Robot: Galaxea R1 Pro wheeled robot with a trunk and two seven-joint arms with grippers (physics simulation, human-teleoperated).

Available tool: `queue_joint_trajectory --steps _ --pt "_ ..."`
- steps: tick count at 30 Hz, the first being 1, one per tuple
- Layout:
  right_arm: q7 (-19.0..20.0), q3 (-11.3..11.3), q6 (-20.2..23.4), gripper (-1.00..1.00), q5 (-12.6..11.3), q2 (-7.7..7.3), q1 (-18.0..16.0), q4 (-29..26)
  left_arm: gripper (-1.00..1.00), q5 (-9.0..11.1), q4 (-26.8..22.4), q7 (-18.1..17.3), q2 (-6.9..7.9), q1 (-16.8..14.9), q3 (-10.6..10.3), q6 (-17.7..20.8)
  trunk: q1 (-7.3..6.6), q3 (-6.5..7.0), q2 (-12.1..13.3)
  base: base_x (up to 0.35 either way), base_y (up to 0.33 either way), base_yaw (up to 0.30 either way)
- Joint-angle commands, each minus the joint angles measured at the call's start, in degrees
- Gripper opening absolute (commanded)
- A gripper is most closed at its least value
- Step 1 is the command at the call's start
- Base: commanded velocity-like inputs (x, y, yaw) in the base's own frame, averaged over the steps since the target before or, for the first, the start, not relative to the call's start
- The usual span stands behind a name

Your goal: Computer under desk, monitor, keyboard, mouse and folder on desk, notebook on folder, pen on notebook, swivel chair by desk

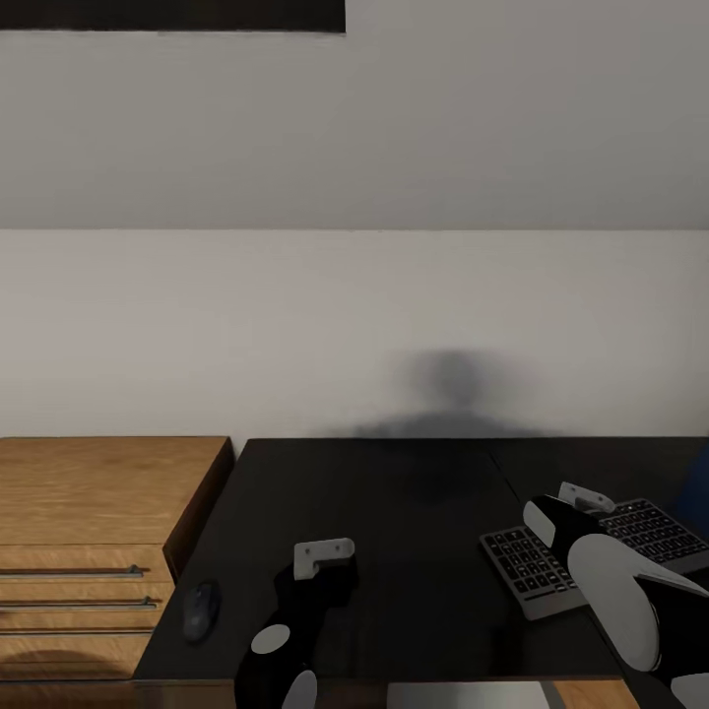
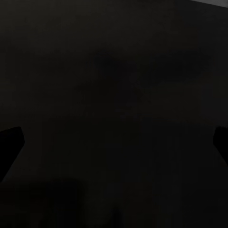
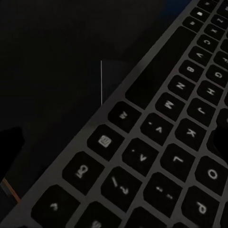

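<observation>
From the head view, the black-topped bench [image 1: 394,532] is running along a pale wall, with an oak dresser [image 1: 89,532] standing against its left end. The mouse [image 1: 201,609] is lying near the bench's front left corner, well apart from the keyboard [image 1: 591,553], which is sitting at an angle toward the right end. The left pincer [image 1: 325,563] is hovering over bare bench between the two, and the right pincer [image 1: 581,502] is hanging directly over the keyboard; neither one's finger spread is readable from here. A sliver of blue [image 1: 697,492] is showing at the right edge, too little to name. In the left wrist view, dark bench top [image 2: 114,95] is lying ahead, with two dark fingertips [image 2: 10,145] sitting wide apart at opposite edges, so this pincer looks open and empty. In the right wrist view, the keyboard [image 3: 156,142] is passing very close beneath, keys legible, with one fingertip [image 3: 10,147] beside its frame over the bench [image 3: 52,52]; whether this pincer is open or closed I cannot tell. The risk I am seeing: a slim keyboard lying flat offers little edge to grip, so a closing pincer may skid off the frame, press keys, or push the keyboard farther askew.
</observation>
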Motion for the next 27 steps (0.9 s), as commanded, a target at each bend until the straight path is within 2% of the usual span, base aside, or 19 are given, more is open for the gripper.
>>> queue_joint_trajectory --steps 1,8,14,21,27 --pt "-0.2 0.4 0.3 1.00 -0.6 -0.01 0.0 -0.1 1.00 0.6 -0.1 0.6 0.00 -0.1 -0.1 0.1 0.00 -0.06 0.0 0.000 0.000 0.000" --pt "-0.2 0.4 0.3 1.00 -0.6 0.01 0.0 -0.1 1.00 0.6 -0.1 0.6 0.00 -0.1 -0.1 0.1 0.00 -0.06 0.0 0.000 0.000 0.000" --pt "-0.2 0.4 0.4 1.00 -0.5 0.06 0.0 -0.1 1.00 0.6 -0.1 0.6 0.00 -0.1 -0.1 0.1 1.32 -1.14 -2.4 0.000 0.000 0.000" --pt "-0.2 0.4 0.4 1.00 -0.5 0.07 0.0 -0.1 1.00 0.6 -0.1 0.6 0.00 -0.1 -0.1 0.1 1.32 -1.14 -2.4 0.000 0.000 0.000" --pt "-0.2 0.4 0.4 1.00 -0.5 0.07 0.0 -0.1 1.00 0.6 -0.1 0.6 0.00 -0.1 -0.1 0.1 2.41 -2.04 -4.4 0.000 0.000 0.000"
